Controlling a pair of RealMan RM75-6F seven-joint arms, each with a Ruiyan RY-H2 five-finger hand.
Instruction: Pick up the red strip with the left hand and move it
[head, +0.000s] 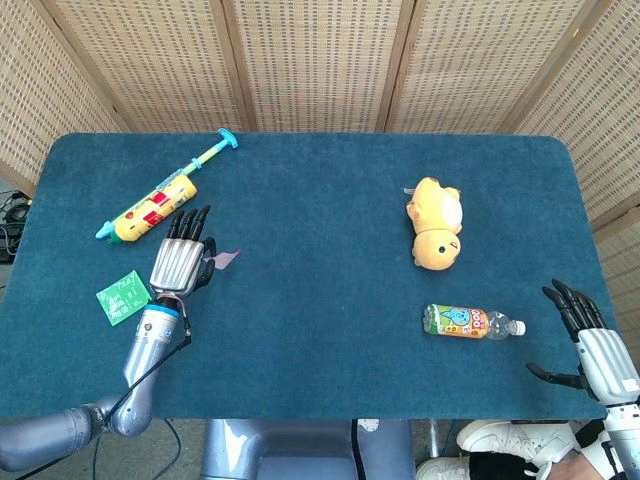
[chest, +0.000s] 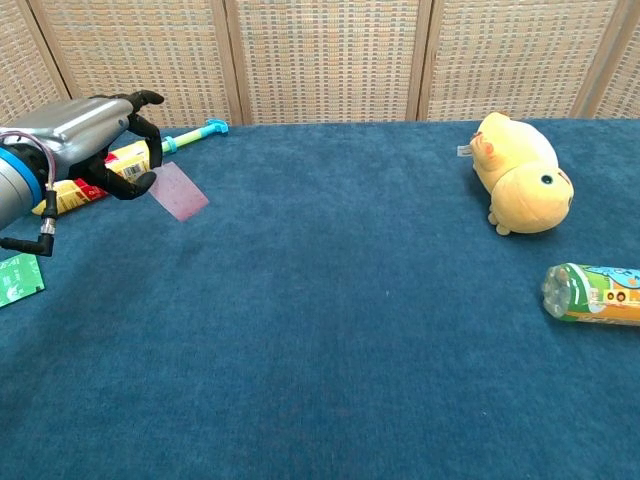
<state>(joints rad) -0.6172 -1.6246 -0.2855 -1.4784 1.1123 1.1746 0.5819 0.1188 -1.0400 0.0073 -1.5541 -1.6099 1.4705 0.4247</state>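
1. My left hand (chest: 95, 140) pinches the thin, flat red strip (chest: 178, 191) by one end between thumb and fingers, with the rest of the strip sticking out to the right. It hangs above the dark blue carpeted worktop (chest: 330, 300), over its far left part. From the chest view the side facing me looks pale pinkish.
2. The hold is only on the strip's edge, so I judge the main risk to be it sliding or twisting out. I should keep the pinch firm and even, and avoid rolling the wrist.
3. The yellow toy syringe with a teal plunger (head: 160, 199) lies just beyond my hand, and the small green packet (head: 123, 297) sits nearer on the left. I should carry the strip high enough to pass over both.
4. Move slowly, since such a light, floppy piece will flutter.
5. Lower it nearly flat onto bare worktop before easing the fingers apart.
6. My right hand (head: 585, 340) waits at the near right edge, fingers spread, holding nothing.
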